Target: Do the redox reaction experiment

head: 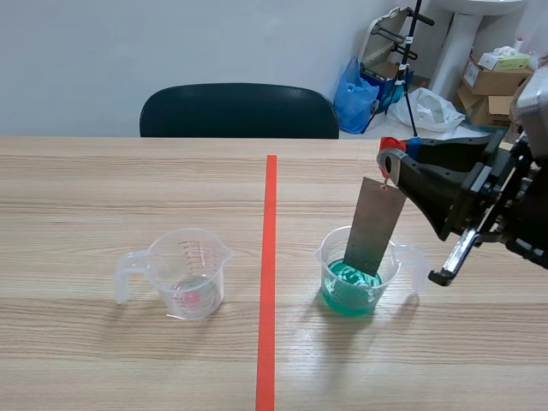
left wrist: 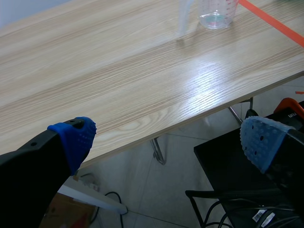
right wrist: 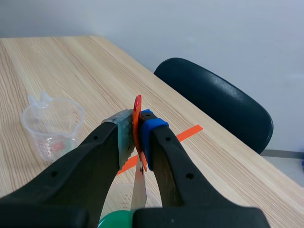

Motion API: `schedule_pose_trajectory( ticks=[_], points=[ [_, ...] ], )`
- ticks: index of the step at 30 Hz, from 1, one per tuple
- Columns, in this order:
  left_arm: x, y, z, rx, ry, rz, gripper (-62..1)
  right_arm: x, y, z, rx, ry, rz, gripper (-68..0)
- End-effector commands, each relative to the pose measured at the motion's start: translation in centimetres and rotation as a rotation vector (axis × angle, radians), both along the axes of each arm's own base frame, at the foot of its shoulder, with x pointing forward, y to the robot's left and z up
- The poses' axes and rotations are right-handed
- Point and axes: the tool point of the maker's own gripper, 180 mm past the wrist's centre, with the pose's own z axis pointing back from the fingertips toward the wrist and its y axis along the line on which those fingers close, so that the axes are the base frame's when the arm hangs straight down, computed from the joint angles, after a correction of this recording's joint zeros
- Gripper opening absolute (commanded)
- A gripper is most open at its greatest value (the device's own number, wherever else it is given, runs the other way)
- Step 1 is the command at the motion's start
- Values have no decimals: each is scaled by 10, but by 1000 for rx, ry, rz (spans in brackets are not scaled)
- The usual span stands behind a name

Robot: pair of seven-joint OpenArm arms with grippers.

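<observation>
**A:** Right gripper (head: 391, 161) status?

**B:** Jaws clamped on an orange tab (right wrist: 137, 108) at the top of the metal strip (head: 375, 227). The strip leans, with its lower end down in the green cup (head: 360, 276). That cup is a clear one holding green liquid, standing just right of the tape line (head: 269, 282).

**A:** The other cup?

**B:** Clear measuring cup (head: 187, 274), left of the line, upright, handle pointing left. It's well apart from the green cup. Can't tell whether there's any liquid in it.

**A:** Left gripper (left wrist: 166, 142)?

**B:** Jaws wide apart, nothing between them. It hangs out past the edge of the tabletop (left wrist: 118, 71), over the floor, with the clear measuring cup well ahead of it.

**A:** Anything else around?

**B:** Dark chair (head: 238, 110) at the far side, plus boxes (head: 492, 81) and bags far right, off the tabletop.
</observation>
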Motion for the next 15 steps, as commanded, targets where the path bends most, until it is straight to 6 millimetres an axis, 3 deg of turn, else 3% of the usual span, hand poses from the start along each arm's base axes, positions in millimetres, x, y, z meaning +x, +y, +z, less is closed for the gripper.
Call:
schedule_pose_trajectory(
  ticks=[1,15],
  points=[
    [3,-1,4,-9,-19,-4,14,0,-2,16,10,-43,9,-669],
    [3,-1,4,-9,-18,-4,14,-3,14,40,-32,-62,34,-669]
  ],
)
